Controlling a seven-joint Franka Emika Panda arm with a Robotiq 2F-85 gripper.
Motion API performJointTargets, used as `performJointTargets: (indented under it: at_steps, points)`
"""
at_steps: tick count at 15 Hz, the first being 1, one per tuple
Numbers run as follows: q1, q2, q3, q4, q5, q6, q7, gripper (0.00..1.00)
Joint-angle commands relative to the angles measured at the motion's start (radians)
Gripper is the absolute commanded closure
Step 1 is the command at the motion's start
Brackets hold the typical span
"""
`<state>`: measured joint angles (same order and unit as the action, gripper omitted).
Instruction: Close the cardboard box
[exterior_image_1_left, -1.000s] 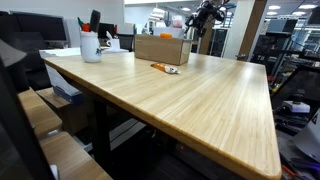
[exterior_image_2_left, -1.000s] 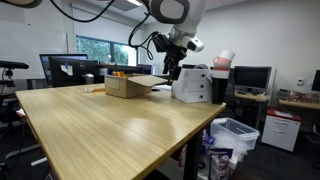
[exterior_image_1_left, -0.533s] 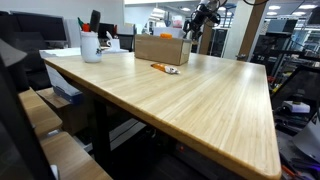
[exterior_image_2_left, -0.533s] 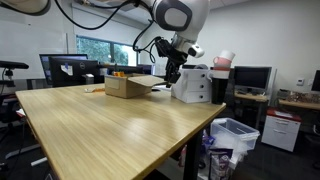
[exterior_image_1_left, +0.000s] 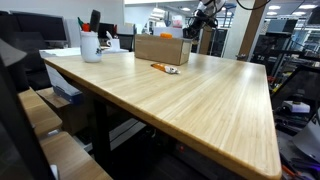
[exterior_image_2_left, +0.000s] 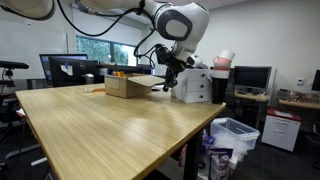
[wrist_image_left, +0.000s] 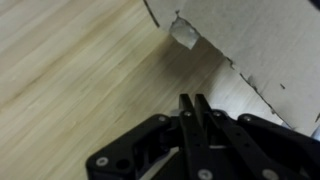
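Hovering my tool (wrist_image_left: 194, 103), fingers pressed together on nothing, just beside a flap of the cardboard box (exterior_image_2_left: 124, 86), which sits at the bench (exterior_image_2_left: 110, 125) far end.

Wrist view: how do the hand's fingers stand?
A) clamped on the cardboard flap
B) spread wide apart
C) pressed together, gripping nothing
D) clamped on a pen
C: the hand has its fingers closed against each other with nothing between them; the cardboard box flap is not gripped.
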<state>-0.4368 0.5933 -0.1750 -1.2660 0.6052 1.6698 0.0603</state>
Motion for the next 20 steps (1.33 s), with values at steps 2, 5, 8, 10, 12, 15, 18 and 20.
performJointTargets:
  at_steps: [2,5,8,10,12,15,18,20]
  points:
    - [-0.017,-0.034,0.023,-0.031,0.052,-0.077,0.017,1.0]
    - [-0.018,-0.061,0.038,-0.053,0.111,-0.125,0.001,0.98]
    - [-0.021,-0.092,0.054,-0.081,0.182,-0.172,-0.009,0.98]
    - [-0.021,-0.112,0.059,-0.094,0.216,-0.21,-0.013,0.98]
    - [-0.021,-0.132,0.06,-0.107,0.239,-0.243,-0.017,0.98]
    - [0.0,-0.166,0.036,-0.122,0.264,-0.299,-0.025,0.98]
    - [0.015,-0.197,0.03,-0.137,0.265,-0.332,-0.033,0.98]
    - [0.032,-0.218,0.029,-0.143,0.255,-0.353,-0.037,0.98]
